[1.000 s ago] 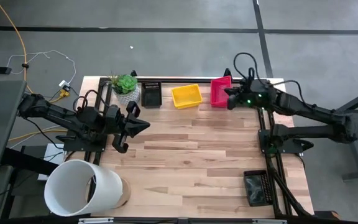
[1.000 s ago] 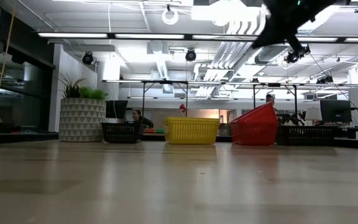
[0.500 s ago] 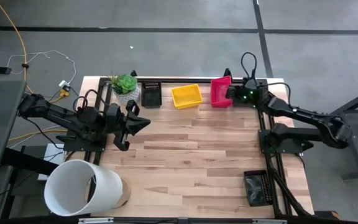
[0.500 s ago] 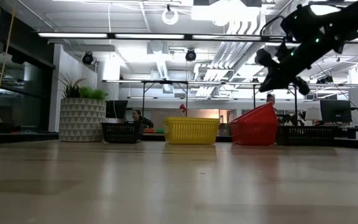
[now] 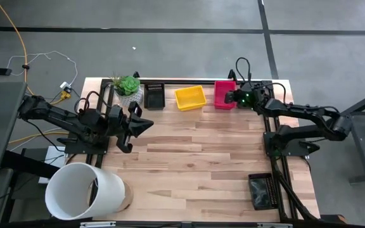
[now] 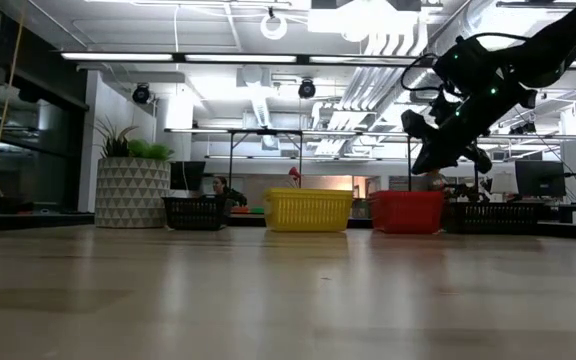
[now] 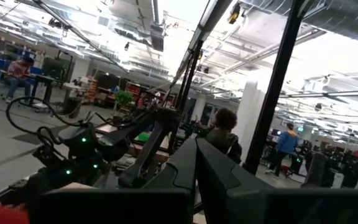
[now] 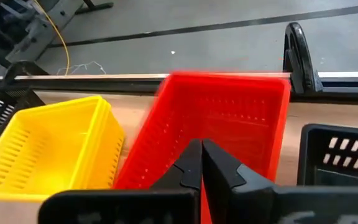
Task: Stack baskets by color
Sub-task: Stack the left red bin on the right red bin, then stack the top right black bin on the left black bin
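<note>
Right gripper (image 8: 201,163) has its fingers pressed together, hovering just over the red basket (image 8: 229,118), with the yellow basket (image 8: 42,146) off beside it. Left gripper (image 5: 146,125) sits pinched closed too, way across the table.

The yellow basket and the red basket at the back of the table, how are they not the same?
The yellow basket sits in the middle of the back row; the red basket sits further toward the right arm's side. The right gripper, shut, hovers at the red basket; no gripper is near the yellow one. From table height, both rest flat. Both are rectangular with slotted walls and look alike in size.
</note>
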Action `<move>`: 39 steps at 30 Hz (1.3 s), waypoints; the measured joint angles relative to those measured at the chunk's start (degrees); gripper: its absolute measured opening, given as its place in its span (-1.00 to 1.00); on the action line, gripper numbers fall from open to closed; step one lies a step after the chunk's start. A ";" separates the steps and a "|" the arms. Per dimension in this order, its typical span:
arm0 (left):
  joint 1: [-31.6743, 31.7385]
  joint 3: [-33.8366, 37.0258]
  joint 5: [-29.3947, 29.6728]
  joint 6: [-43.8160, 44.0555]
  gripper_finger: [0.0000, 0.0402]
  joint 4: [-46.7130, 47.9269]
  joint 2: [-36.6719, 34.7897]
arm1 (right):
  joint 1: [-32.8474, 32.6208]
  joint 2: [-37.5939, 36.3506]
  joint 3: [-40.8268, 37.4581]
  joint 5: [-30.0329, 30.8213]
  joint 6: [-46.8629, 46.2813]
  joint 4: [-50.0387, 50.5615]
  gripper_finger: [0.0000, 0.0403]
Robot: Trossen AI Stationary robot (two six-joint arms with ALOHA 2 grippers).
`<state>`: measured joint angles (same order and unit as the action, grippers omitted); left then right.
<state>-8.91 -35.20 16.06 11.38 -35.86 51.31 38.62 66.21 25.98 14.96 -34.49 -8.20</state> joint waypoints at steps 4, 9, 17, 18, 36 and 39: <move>0.00 0.00 0.35 0.00 -1.00 0.00 0.00 | 0.02 -0.37 0.00 -0.39 1.63 -1.42 -1.00; 0.00 0.00 1.36 -0.82 -1.00 0.02 0.00 | 0.02 -4.82 1.53 -5.93 5.77 -4.66 -1.00; 0.66 0.00 4.52 -2.03 -1.00 0.02 0.00 | -3.92 -18.49 7.32 -29.97 11.11 -5.92 -1.00; 0.97 0.00 4.43 -2.03 -1.00 0.02 0.00 | -4.95 -19.96 7.77 -32.69 11.03 -6.30 -1.00; 5.14 -0.02 0.28 -4.09 -1.00 3.37 0.00 | -27.40 -24.49 8.57 -26.47 18.07 -8.77 -1.00; 5.15 -0.02 0.21 -4.10 -1.00 3.52 0.00 | -27.92 -24.48 8.57 -26.45 18.05 -9.61 -1.00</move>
<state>-3.76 -35.22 16.26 7.27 -32.34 51.31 10.70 41.73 34.54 -11.49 -16.45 -17.81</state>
